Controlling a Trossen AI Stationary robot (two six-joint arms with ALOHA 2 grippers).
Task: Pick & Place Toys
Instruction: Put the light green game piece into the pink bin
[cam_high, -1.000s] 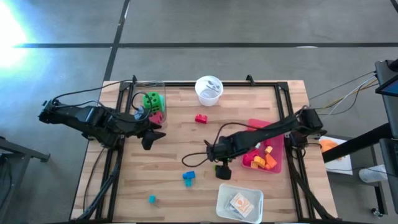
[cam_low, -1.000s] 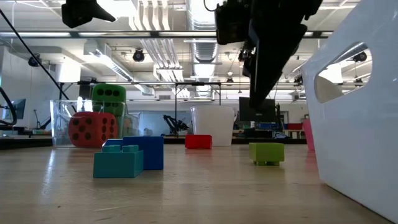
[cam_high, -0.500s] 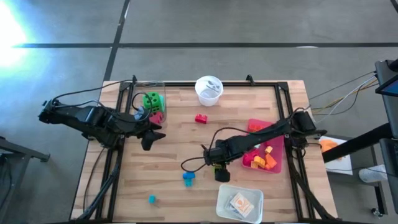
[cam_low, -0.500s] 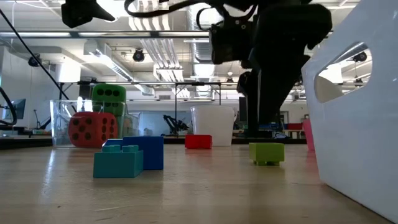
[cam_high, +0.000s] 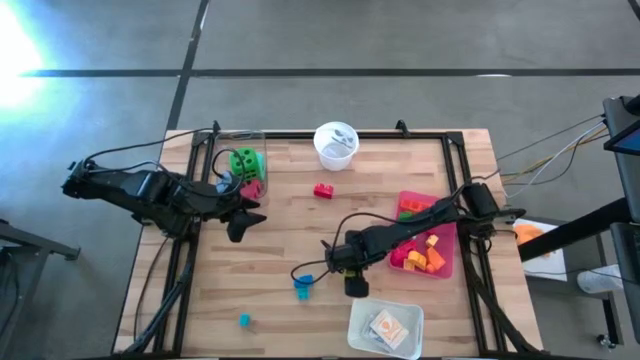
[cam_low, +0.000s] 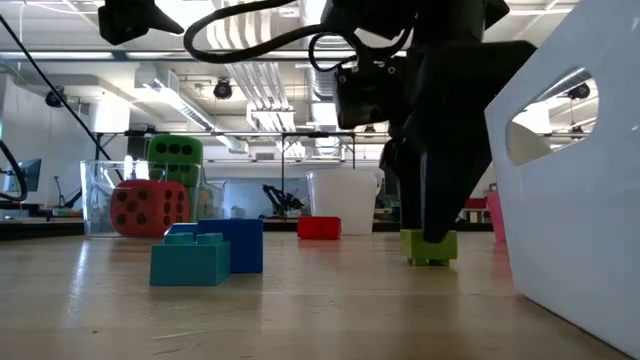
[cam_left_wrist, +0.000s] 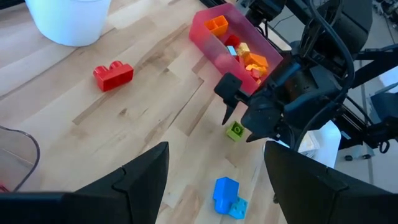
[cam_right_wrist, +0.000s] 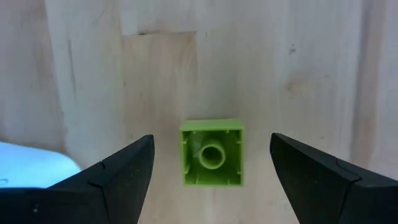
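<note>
A small green brick (cam_right_wrist: 212, 153) lies stud-side down on the wooden table, also seen in the low view (cam_low: 428, 246) and the left wrist view (cam_left_wrist: 235, 130). My right gripper (cam_right_wrist: 212, 140) is open, low over it, one finger on either side and apart from it; in the high view (cam_high: 350, 274) it hides the brick. My left gripper (cam_high: 240, 218) is open and empty at the table's left, beside a clear container (cam_high: 228, 150) holding a green die (cam_high: 244, 160) and a red die (cam_high: 252, 187).
A red brick (cam_high: 323, 190) lies mid-table. A blue and a teal brick (cam_high: 303, 287) lie left of my right gripper, a small teal brick (cam_high: 244, 320) near the front. A pink tray (cam_high: 447, 268) with several bricks, a white cup (cam_high: 336, 145) and a white tray (cam_high: 385, 327) stand around.
My right gripper has gone down toward the green brick, drifting slightly toward the table's front edge, until its fingers stand low around the brick. The brick has stayed where it was.
</note>
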